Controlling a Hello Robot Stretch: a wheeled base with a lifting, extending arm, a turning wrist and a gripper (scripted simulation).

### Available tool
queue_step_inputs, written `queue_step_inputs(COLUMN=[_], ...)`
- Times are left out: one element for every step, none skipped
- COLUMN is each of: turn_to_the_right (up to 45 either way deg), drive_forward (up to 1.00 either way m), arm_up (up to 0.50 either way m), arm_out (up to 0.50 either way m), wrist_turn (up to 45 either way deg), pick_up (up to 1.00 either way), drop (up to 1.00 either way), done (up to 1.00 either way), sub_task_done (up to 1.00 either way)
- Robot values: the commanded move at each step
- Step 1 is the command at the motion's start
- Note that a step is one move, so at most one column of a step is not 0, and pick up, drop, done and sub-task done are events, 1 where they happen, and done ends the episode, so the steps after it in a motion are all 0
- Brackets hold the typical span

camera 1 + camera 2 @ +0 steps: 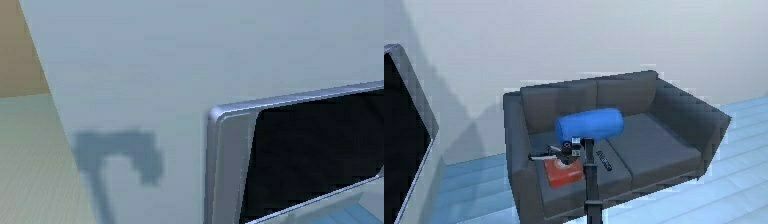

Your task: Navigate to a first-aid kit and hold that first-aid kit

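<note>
A small red box (565, 174), which may be the first-aid kit, lies on the left seat of a dark grey sofa (684, 125) in the arm side view. The dark arm rises from the bottom edge, and my gripper (546, 156) reaches left just above the red box. Because the box rests on the seat at the gripper, I cannot tell whether the gripper holds anything or touches it. A blue cylinder cushion (590, 125) lies on the seat right behind the gripper.
A small dark flat object (606, 160) lies on the seat right of the arm. A silver-framed screen (300, 160) stands close at the forward view's right, against a pale wall (150, 70); its edge (404, 130) recurs at the arm side view's left. Blue floor (724, 190) surrounds the sofa.
</note>
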Motion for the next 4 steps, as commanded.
queue_step_inputs(turn_to_the_right=[0.0, 0.0, 0.0, 0.0], drive_forward=[0.00, 0.00, 0.00, 0.00], arm_up=[0.00, -0.30, 0.00, 0.10], arm_out=[0.00, 0.00, 0.00, 0.00], wrist_turn=[9.0, 0.0, 0.0, 0.0], pick_up=[0.00, 0.00, 1.00, 0.00], drop=[0.00, 0.00, 0.00, 0.00], done=[0.00, 0.00, 0.00, 0.00], sub_task_done=[0.00, 0.00, 0.00, 0.00])
